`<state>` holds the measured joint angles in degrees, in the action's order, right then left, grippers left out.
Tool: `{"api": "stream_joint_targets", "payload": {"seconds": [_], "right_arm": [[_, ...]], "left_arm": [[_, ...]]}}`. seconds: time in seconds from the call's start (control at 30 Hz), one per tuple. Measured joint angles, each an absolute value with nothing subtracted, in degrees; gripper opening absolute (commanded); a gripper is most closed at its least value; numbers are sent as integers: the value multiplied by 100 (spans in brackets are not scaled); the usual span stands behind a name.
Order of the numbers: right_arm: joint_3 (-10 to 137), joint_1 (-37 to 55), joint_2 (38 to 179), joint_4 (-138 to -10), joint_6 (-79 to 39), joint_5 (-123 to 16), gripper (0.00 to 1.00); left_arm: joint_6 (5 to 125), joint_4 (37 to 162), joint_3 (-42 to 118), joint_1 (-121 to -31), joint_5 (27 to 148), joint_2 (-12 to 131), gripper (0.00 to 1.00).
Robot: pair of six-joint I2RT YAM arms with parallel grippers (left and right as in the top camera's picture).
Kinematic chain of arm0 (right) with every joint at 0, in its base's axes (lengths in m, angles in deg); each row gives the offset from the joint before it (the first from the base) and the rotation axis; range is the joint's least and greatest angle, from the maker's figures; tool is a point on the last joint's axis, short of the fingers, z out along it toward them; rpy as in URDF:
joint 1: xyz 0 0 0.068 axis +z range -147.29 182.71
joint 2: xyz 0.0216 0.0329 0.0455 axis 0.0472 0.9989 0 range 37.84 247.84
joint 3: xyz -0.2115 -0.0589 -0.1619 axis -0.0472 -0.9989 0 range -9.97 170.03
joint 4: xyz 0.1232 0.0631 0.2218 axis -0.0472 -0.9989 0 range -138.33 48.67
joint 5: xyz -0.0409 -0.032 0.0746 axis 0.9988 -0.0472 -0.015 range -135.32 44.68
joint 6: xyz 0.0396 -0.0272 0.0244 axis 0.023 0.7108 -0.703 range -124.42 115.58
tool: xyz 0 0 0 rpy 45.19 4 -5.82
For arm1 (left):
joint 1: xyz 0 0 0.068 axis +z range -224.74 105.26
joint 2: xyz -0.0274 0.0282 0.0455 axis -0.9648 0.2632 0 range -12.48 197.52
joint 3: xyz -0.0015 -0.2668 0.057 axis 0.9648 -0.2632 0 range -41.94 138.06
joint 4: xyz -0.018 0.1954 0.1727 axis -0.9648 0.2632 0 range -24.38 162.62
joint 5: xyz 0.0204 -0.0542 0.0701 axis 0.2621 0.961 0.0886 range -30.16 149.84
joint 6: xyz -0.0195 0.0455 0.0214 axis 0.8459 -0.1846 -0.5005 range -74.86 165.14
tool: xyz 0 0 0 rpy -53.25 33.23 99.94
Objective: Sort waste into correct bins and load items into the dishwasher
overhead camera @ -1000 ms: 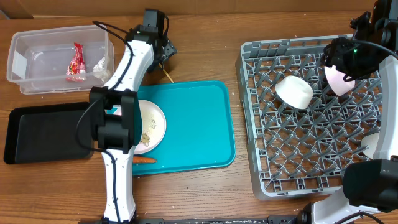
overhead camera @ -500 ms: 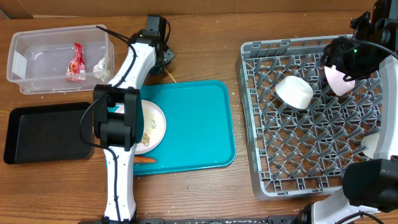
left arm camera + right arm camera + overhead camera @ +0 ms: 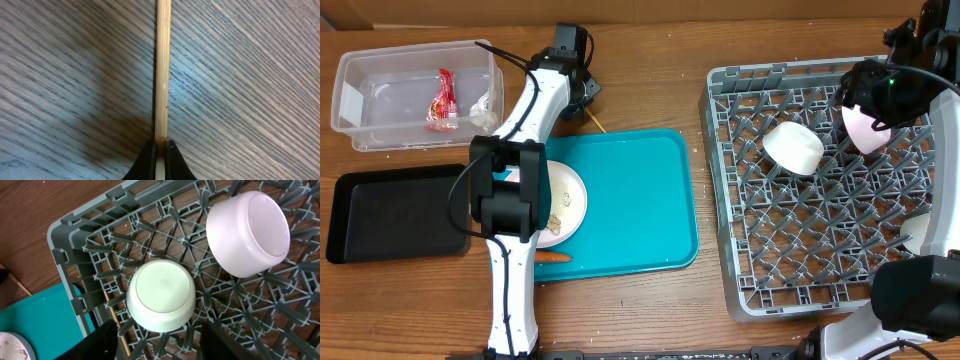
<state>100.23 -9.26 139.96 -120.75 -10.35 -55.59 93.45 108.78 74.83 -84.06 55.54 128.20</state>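
My left gripper (image 3: 576, 96) is shut on a thin wooden chopstick (image 3: 162, 75) lying on the bare wood just beyond the teal tray; its free end (image 3: 593, 123) points toward the tray. In the left wrist view the gripper (image 3: 160, 156) pinches the stick from both sides. My right gripper (image 3: 880, 95) hangs open over the grey dish rack (image 3: 750, 290) with nothing in it. Below the right gripper (image 3: 157, 332), an upturned white cup (image 3: 161, 295) and a pale pink bowl (image 3: 248, 232) rest on the pegs. Another chopstick (image 3: 112, 312) lies in the rack.
The clear tub (image 3: 360, 100) at far left holds a red wrapper (image 3: 444, 100) and tissue (image 3: 480, 108). A black tray (image 3: 390, 215) sits below it. On the teal tray (image 3: 640, 200) is a plate (image 3: 572, 188) with food scraps (image 3: 558, 215). A carrot (image 3: 553, 257) lies at its front edge.
My left gripper has closed on the chopstick after shifting slightly over it. The right arm and the dishes in the rack have not moved.
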Motion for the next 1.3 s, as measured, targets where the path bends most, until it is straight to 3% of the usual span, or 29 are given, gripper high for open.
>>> {"api": "stream_joint_targets", "payload": {"seconds": [0.37, 0.77, 1.3], "right_arm": [[10023, -926, 13996, -12079, -1033, -5559, 56], [10023, -926, 13996, -12086, -1033, -5559, 56], [10023, -926, 13996, -12090, -1031, -5556, 56]], "left_arm": [[9260, 11070, 8493, -8398, 6212, 12845, 4], [8969, 12950, 8884, -8402, 7340, 12845, 4], [8819, 12727, 8889, -8402, 7487, 12845, 8]]}}
